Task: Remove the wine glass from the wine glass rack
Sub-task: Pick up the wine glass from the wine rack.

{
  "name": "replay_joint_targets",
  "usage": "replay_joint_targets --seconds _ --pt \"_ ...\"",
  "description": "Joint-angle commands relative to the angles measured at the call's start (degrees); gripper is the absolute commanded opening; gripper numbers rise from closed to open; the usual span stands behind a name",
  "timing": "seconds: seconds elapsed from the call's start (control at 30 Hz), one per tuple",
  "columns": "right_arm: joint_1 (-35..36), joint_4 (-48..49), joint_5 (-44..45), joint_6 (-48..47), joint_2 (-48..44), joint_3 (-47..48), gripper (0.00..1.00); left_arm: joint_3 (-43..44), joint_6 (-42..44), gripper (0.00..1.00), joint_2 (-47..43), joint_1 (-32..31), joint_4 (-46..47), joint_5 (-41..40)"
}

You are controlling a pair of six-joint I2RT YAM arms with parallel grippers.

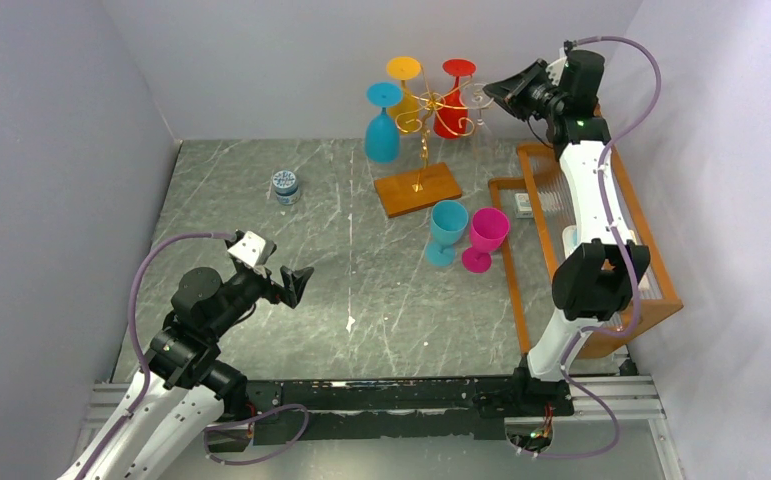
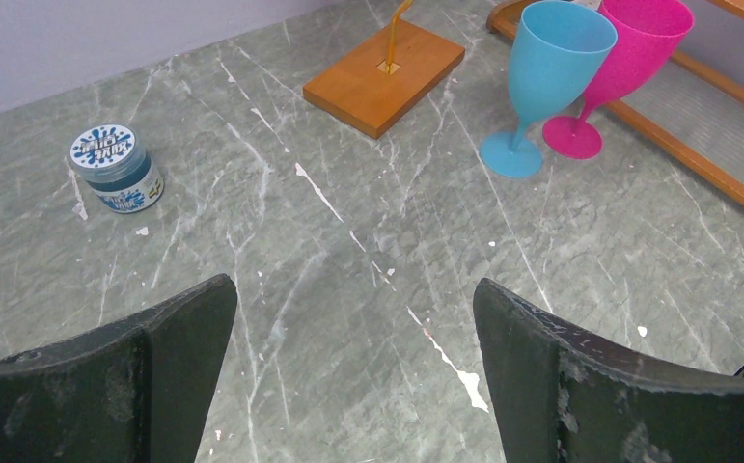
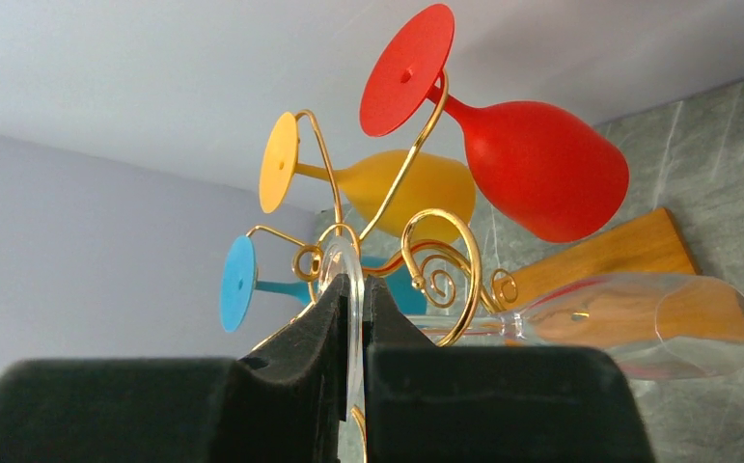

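Note:
The gold wire wine glass rack [image 1: 424, 110] stands on a brown wooden base [image 1: 418, 188] at the back middle. Blue [image 1: 382, 125], yellow [image 1: 404, 72] and red [image 1: 453, 100] glasses hang upside down on it. A clear wine glass [image 3: 638, 333] also hangs there, its stem in a scroll arm [image 3: 445, 260]. My right gripper [image 3: 354, 289] is shut on the clear glass's round foot [image 3: 341, 258]; it also shows in the top view [image 1: 496, 90] right of the rack. My left gripper [image 1: 296, 285] is open and empty over the near left table; its fingers [image 2: 189, 318] frame bare marble.
A light-blue glass [image 1: 446, 230] and a pink glass [image 1: 485, 237] stand upright in front of the rack base. A small blue-lidded jar [image 1: 285, 186] sits at the back left. An orange wooden frame [image 1: 601, 240] with clear rods lies along the right side under my right arm.

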Motion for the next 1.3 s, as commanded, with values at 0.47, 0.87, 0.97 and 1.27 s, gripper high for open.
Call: replay_joint_targets --seconds 0.47,0.87,0.97,1.27 --pt "0.84 1.13 -1.46 1.79 2.73 4.89 0.0 1.25 0.81 0.97 -0.04 0.1 0.22 1.83" --pt "1.03 3.55 -1.12 4.32 5.26 6.76 0.0 1.34 0.9 0.97 0.39 0.13 0.22 2.1" --pt "1.03 3.52 -0.66 4.57 6.18 7.65 0.0 1.34 0.9 0.97 0.39 0.13 0.22 2.06" --pt "1.09 7.83 2.14 6.8 6.34 6.62 0.0 1.09 1.03 0.97 0.15 0.11 0.45 1.56"
